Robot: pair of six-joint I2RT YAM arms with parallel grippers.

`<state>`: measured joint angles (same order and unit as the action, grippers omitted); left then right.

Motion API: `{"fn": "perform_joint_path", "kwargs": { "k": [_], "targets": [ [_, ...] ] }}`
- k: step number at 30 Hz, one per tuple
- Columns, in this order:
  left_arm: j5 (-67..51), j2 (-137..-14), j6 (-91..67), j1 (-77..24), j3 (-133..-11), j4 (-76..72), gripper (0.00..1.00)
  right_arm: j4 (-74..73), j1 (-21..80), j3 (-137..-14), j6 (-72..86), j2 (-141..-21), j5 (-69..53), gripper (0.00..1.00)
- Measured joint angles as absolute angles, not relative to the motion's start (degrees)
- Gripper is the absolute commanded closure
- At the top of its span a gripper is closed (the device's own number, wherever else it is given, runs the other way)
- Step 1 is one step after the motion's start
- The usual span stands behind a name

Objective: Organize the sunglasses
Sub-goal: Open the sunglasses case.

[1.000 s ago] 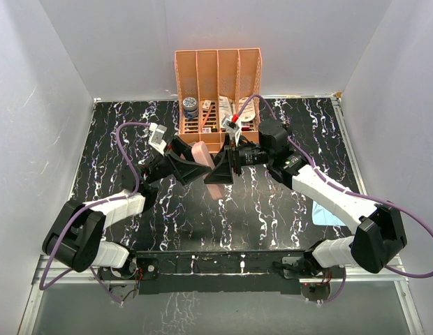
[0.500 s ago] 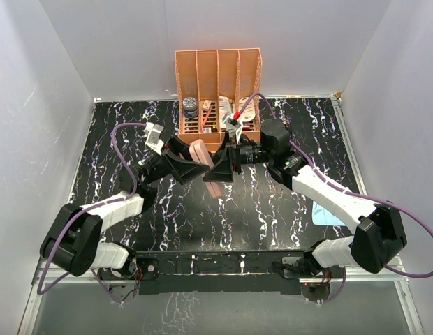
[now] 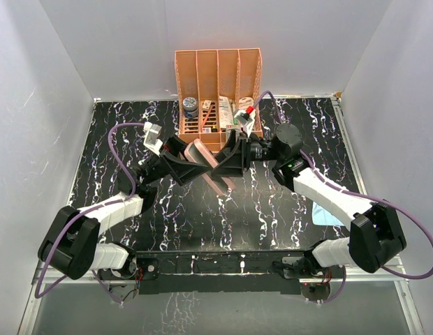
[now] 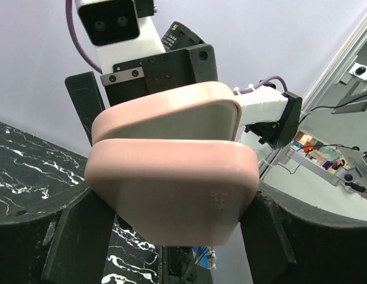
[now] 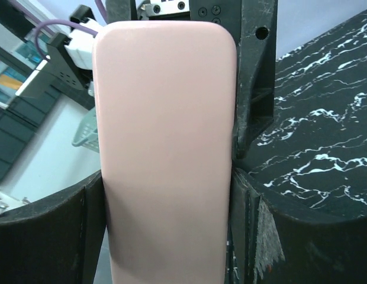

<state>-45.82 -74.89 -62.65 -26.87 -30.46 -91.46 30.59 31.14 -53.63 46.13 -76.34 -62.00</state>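
Plainly, left claw and right claw both pinch the pink glasses case aloft; the sunglasses are unseen, maybe inside. Uneven pulling could twist the slightly gaping case loose onto the surface.

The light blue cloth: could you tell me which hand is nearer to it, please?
Right. The right hand, on the pink case, is left of and beyond the cloth; the left hand is farther left.

Left claw — right claw — facing, clamped
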Motion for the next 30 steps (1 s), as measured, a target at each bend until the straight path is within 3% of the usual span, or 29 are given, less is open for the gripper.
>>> {"fn": "perform_joint_path", "kwargs": {
  "k": [11, 30],
  "targets": [
    [-48.6, -73.6, -61.5, -27.2, -31.0, -93.8, 0.39, 44.3, 28.5, -53.3, 59.4, -76.6, -64.9, 1.0],
    [-52.1, -73.8, -57.6, -27.7, -28.1, -95.5, 0.39, 46.0, 27.8, -54.7, 64.0, -77.1, -67.0, 1.0]
  ]
}}
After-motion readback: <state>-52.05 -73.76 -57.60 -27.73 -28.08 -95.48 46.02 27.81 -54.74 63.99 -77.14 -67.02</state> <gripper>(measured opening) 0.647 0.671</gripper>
